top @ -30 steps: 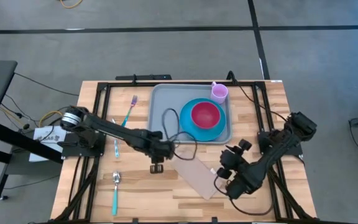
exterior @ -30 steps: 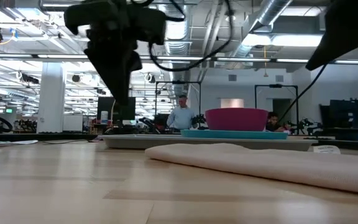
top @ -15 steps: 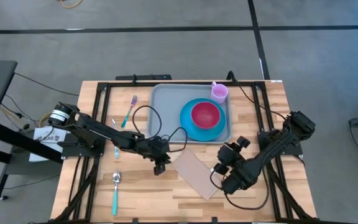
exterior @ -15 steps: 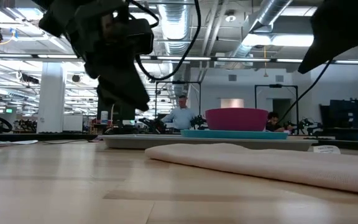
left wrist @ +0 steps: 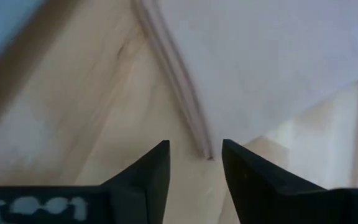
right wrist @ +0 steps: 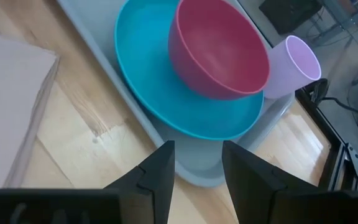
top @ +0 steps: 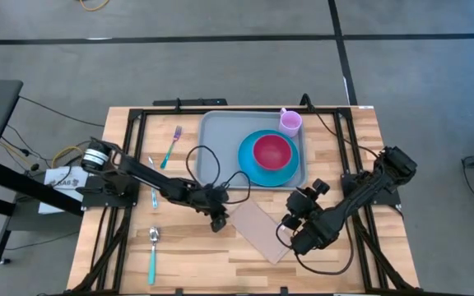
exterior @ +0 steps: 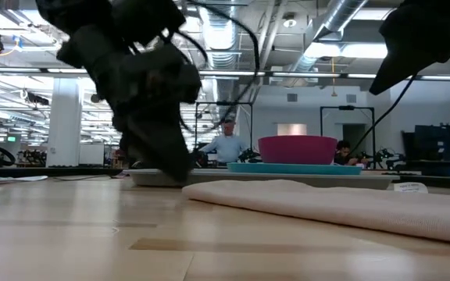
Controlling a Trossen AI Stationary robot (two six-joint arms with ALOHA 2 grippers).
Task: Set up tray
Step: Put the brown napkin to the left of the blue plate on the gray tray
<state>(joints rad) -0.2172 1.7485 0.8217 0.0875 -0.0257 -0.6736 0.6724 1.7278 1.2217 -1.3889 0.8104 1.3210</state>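
Observation:
The pale grey-blue tray [top: 216,140] lies at the table's far middle. It bears a blue plate [top: 253,168] with a pink bowl [top: 272,151] on it, and a purple cup [top: 290,122] in its far right corner. A tan napkin [top: 257,230] lies flat on the wood, nearer than the tray. My left gripper [top: 218,220] is low at the napkin's left corner [left wrist: 205,149], open, its fingers slanting down on either side of that corner. My right gripper [top: 290,234] hovers open above the napkin's right end, facing the plate [right wrist: 185,93]. My left gripper's fingertips [left wrist: 229,152] stand close at the napkin's left corner, slanting down from the table's left. I cannot tell whether they touch the napkin or the wood.
A fork [top: 171,144] with a teal handle lies left of the tray. A teal-handled spoon [top: 153,251] lies at the near left, with another small utensil [top: 152,194] between them. Black frame rails [top: 138,131] run along the table's sides. People stand in the room beyond.
My left gripper has come down toward the table and a little to the right, rolling and tipping as it went. It now stands low at the napkin's left corner. The napkin, the tray and the dishes have stayed where they were.

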